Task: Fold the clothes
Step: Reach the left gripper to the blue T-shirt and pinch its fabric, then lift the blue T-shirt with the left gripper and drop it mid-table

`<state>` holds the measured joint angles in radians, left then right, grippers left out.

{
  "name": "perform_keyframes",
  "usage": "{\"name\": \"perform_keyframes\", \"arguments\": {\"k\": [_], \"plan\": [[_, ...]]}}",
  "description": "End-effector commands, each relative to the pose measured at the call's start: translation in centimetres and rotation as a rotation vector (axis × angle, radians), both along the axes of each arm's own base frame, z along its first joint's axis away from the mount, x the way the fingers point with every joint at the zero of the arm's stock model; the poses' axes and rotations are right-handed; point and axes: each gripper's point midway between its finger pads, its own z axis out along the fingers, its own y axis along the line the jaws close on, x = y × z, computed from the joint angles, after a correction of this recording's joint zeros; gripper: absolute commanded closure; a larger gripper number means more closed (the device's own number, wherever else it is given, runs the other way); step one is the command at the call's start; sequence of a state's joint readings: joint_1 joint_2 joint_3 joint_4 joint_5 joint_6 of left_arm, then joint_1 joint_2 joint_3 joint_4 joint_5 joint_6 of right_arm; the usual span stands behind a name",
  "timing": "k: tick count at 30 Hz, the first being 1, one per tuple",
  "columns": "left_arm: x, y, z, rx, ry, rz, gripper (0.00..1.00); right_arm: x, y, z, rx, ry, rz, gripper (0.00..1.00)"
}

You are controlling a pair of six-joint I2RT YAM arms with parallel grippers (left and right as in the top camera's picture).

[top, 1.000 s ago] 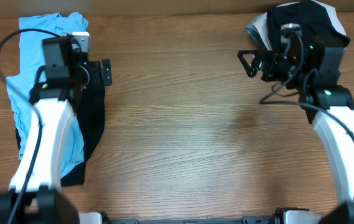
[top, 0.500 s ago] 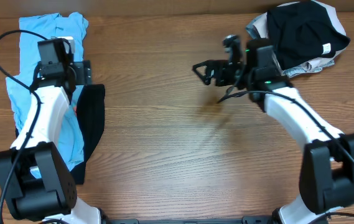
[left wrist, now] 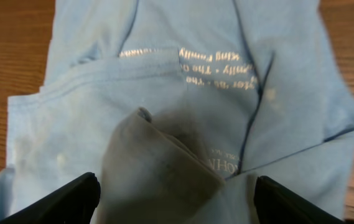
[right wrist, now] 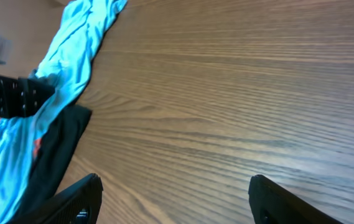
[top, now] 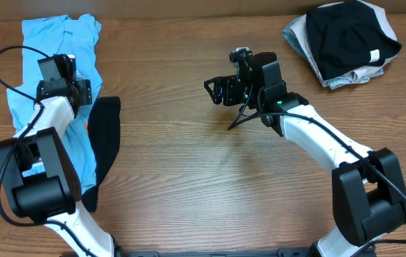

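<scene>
**Both pairs of fingers spread wide, the left one over the shirt**

The light blue short-sleeved cotton T-shirt (top: 46,36) is seen lying rumpled on the brown wooden worktop (top: 188,178), with its white lettering (left wrist: 220,68) picked up by the left wrist camera. The left fingers (left wrist: 71,199) are held wide apart right above the T-shirt, with a raised, shadowed fold between them; whether it is touched cannot be told. A black garment (top: 104,135) is tucked partly under the T-shirt, showing along the edge nearer the right arm. The right fingers (right wrist: 71,202) are parted too, over bare wood well away from the T-shirt, gripping nothing. Farthest from the T-shirt, a folded black garment with a small white label (top: 352,32) is stacked on grey clothing.
</scene>
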<state>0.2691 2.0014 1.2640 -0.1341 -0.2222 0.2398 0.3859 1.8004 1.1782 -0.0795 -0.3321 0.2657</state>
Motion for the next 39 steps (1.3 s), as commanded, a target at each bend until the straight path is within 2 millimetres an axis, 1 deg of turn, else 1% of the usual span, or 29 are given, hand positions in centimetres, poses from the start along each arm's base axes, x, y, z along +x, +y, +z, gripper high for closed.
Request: {"name": "perform_keyframes", "arguments": {"k": [1, 3, 7, 10, 14, 16, 17, 19, 21, 22, 24, 26, 28, 30, 32, 35, 36, 38, 39], "plan": [[-0.1, 1.4, -1.0, 0.043, 0.025, 0.033, 0.21, 1.1, -0.4, 0.9, -0.013, -0.035, -0.038, 0.21], [-0.2, 1.5, -1.1, 0.042, 0.027, 0.035, 0.25, 1.1, -0.4, 0.8, -0.013, -0.035, -0.038, 0.22], [0.4, 2.1, -0.3, 0.067, -0.009, 0.049, 0.35, 1.2, -0.6, 0.9, -0.018, -0.041, -0.047, 0.22], [0.7, 2.1, 0.1, 0.076, -0.024, 0.05, 0.49, 1.3, -0.6, 0.9, -0.017, -0.043, -0.048, 0.23], [1.1, 1.9, 1.0, 0.073, -0.048, 0.055, 0.63, 1.3, -0.6, 0.9, -0.017, -0.043, -0.048, 0.25], [1.1, 1.9, 1.1, 0.063, -0.054, 0.067, 0.74, 1.3, -0.5, 0.9, -0.017, -0.043, -0.047, 0.25], [1.0, 1.8, 1.0, 0.058, -0.051, 0.073, 0.83, 1.3, -0.6, 0.9, -0.017, -0.043, -0.047, 0.25], [0.8, 1.8, 0.8, 0.048, -0.043, 0.082, 0.96, 1.3, -0.6, 0.9, -0.017, -0.044, -0.047, 0.25], [0.8, 1.7, 0.9, 0.043, -0.049, 0.087, 0.96, 1.4, -0.7, 0.9, -0.024, -0.046, -0.057, 0.28], [1.0, 1.6, 1.2, 0.037, -0.061, 0.093, 0.96, 1.4, -0.8, 0.9, -0.026, -0.048, -0.06, 0.3], [1.4, 0.9, 2.4, 0.031, -0.08, 0.086, 0.96, 1.6, -1.2, 1.2, -0.019, -0.05, -0.065, 0.32], [2.1, -0.3, 4.8, 0.036, -0.12, 0.063, 0.96, 1.5, -1.7, 2.0, -0.004, -0.05, -0.062, 0.32], [2.9, -1.7, 7.8, 0.043, -0.169, 0.033, 0.96, 1.3, -2.6, 2.9, 0.006, -0.048, -0.075, 0.33], [3.4, -3.8, 11.4, 0.049, -0.224, -0.007, 0.96, 1.1, -4.1, 4.2, 0.016, -0.038, -0.111, 0.33], [3.7, -6.1, 14.5, 0.05, -0.272, -0.051, 0.96, 0.7, -5.4, 5.2, 0.015, -0.031, -0.132, 0.34], [3.6, -10.1, 18.1, 0.037, -0.327, -0.134, 0.96, -0.3, -7.5, 6.6, 0.008, -0.013, -0.17, 0.34], [3.4, -11.9, 19.0, 0.027, -0.343, -0.173, 0.96, -0.7, -8.2, 6.9, 0.005, -0.005, -0.183, 0.34], [3.1, -15.1, 20.3, 0.004, -0.36, -0.244, 0.96, -1.5, -9.6, 7.4, -0.001, 0.02, -0.211, 0.34], [2.9, -17.2, 20.7, -0.017, -0.366, -0.294, 0.96, -1.9, -10.3, 7.6, -0.003, 0.032, -0.224, 0.34]]}}
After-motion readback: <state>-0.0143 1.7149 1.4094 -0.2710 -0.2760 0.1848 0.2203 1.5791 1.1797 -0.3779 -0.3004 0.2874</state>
